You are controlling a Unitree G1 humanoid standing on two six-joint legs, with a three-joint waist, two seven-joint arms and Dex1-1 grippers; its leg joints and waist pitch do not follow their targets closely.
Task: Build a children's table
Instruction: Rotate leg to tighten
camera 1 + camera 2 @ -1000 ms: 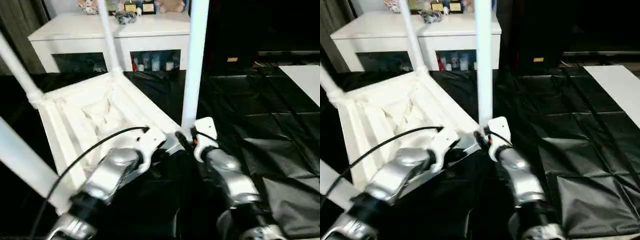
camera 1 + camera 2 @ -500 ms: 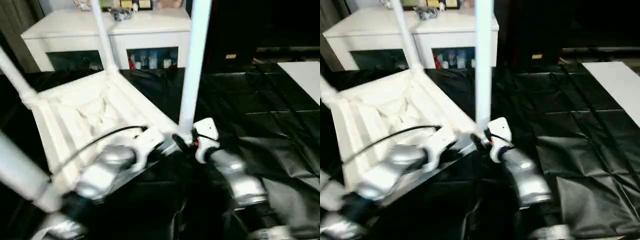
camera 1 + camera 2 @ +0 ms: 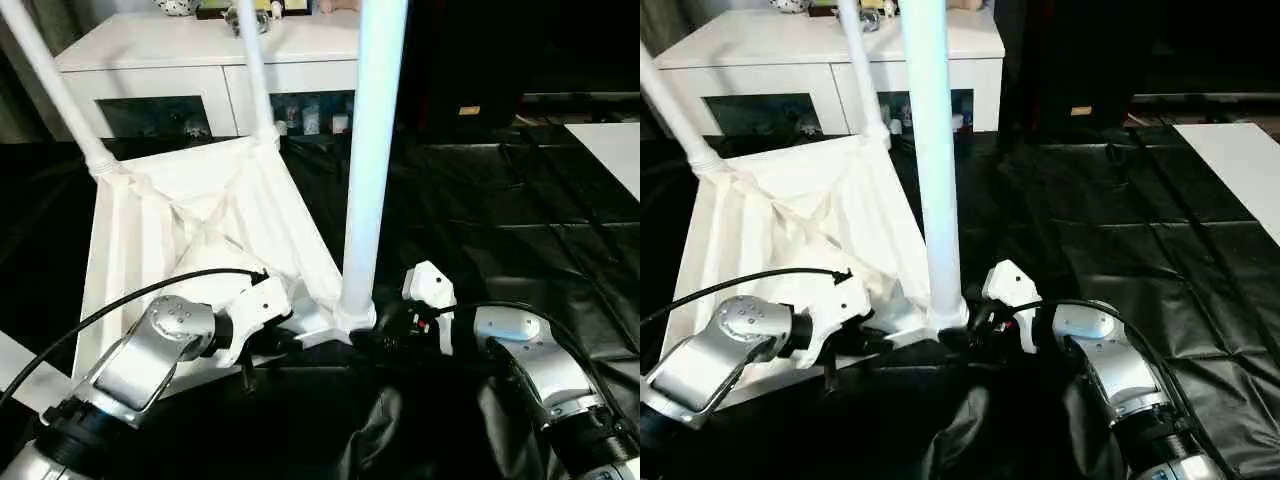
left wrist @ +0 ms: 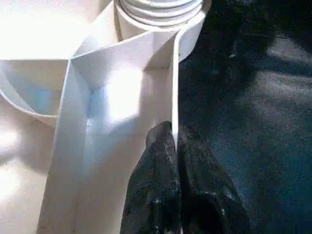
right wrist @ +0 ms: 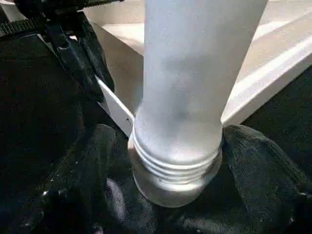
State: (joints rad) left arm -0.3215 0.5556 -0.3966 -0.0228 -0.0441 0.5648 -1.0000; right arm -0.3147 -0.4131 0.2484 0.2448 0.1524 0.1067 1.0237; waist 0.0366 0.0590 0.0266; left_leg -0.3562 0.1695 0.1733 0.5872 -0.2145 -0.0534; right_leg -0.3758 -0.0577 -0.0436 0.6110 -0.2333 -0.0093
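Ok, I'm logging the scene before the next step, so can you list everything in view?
tabletop: one, white, upside down on the black sheet, ribbed underside up.
legs: four white tubes standing in corner sockets, near left, near right, far left, far right.
black sheet: one, covering the floor.
cabinet: one, white, behind the tabletop.
white panel: one, far right on the sheet.
left tool: shut on the tabletop's thin edge wall.
right tool: black fingers either side of the near right leg's base.
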